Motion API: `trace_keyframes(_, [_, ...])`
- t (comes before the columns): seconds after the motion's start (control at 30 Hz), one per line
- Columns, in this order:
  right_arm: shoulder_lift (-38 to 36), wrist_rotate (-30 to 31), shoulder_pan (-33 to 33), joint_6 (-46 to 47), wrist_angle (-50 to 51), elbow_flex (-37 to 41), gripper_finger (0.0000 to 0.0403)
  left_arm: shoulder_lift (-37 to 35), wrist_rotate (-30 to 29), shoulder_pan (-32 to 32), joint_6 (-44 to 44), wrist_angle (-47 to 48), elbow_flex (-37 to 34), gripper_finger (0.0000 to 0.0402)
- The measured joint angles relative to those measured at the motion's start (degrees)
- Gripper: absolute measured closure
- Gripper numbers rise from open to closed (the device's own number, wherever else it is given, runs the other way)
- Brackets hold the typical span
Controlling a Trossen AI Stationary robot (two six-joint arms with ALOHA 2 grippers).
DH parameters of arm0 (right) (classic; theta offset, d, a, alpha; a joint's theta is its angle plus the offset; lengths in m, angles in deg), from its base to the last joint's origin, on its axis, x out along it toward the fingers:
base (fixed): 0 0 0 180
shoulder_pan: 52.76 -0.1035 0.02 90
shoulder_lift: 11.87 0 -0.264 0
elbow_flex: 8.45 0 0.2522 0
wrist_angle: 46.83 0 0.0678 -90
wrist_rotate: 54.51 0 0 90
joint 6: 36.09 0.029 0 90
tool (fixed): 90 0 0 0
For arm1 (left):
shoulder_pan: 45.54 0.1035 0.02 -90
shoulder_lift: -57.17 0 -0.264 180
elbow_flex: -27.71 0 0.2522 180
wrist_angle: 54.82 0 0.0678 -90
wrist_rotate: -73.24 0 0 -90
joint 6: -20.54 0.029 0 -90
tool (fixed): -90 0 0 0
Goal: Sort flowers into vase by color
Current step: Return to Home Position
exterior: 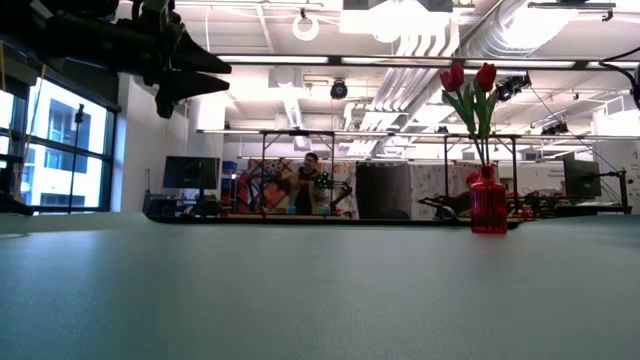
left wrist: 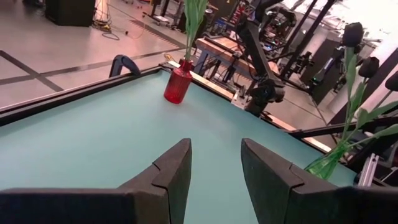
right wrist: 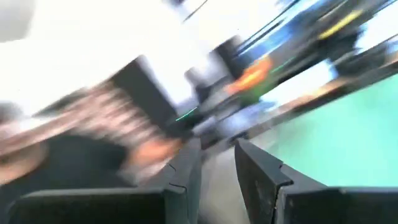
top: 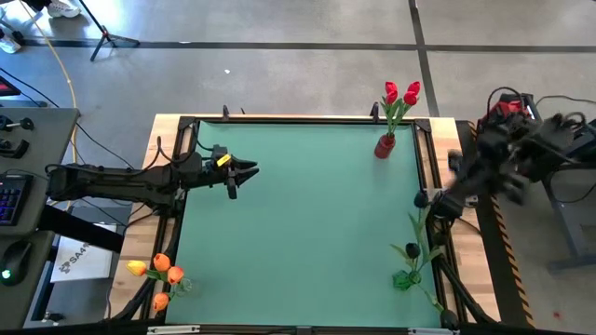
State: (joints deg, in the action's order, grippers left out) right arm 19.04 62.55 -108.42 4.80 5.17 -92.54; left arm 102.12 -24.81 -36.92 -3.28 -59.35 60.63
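Since no loose flower is seen on the teal mat (top: pixel 307 233), the coming move is judged to be a retreat of the arms, and it turns on how the right gripper (right wrist: pixel 216 147) is placed against the green vase (top: pixel 403 278). That gripper is held at the mat's right border, its fingers parted by a narrow gap with nothing pinched between them. The green vase is found just to one side of it along that border, and the red vase (top: pixel 385 146) farther off to the other side. The dark tulips (top: pixel 412 249) are set in the green vase; their long stems are tilted along the border, so that the heads are brought near the right gripper. A pull-back straight off the table, across the stems and not along them, is judged safest, since a brushed head could tip the vase.

The left gripper (left wrist: pixel 215 144) is held above the mat, well apart from all three bunches, partly open and empty. The red tulips (top: pixel 401 93) are seen ahead of it in the red vase; the orange tulips (top: pixel 160 272) are gathered behind it and to its side, at the mat's corner.

The mat is flat and matte. Beyond it an open workshop is seen, with windows, ceiling ducts and a person (exterior: pixel 312 175) far off.
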Motion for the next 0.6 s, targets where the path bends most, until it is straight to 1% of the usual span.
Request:
trace_keyframes(0.07, [0.59, 12.44, 0.03, -3.17, 3.15, -1.68, 0.0316, 0.00, -0.06, 0.00, 0.56, -0.02, 0.00, 0.0275])
trace_keyframes(0.1, [1.03, 17.26, 0.08, -3.47, 5.47, -2.03, 0.0316, 0.00, -0.24, 0.00, 0.97, -0.02, 0.00, 0.0275])
trace_keyframes(0.17, [1.97, 21.52, 0.04, -3.57, 10.01, -1.99, 0.0316, 0.00, -0.44, 0.00, 1.43, 0.01, 0.00, 0.0275])
trace_keyframes(0.23, [3.12, 23.91, 0.04, -0.45, 14.65, -1.92, 0.0316, 0.00, -0.46, 0.00, 1.43, -0.02, 0.00, 0.0275])
trace_keyframes(0.3, [3.95, 23.02, 0.07, 4.07, 18.03, -1.92, 0.0316, 0.00, -0.46, 0.00, 1.49, 0.03, 0.00, 0.0275])
trace_keyframes(0.4, [5.59, 16.13, 0.05, 10.08, 21.21, -1.92, 0.0316, 0.00, -0.46, 0.04, 1.73, 0.03, 0.00, 0.0275])
trace_keyframes(0.47, [7.44, 11.53, 0.04, 11.11, 21.42, -1.92, 0.0316, 0.00, -0.44, 0.28, 3.03, 0.03, 0.00, 0.0275])
trace_keyframes(0.6, [10.09, 4.36, 0.06, 14.10, 21.05, -1.90, 0.0316, 0.00, -0.46, 1.35, 4.22, 0.03, 0.00, 0.0275])
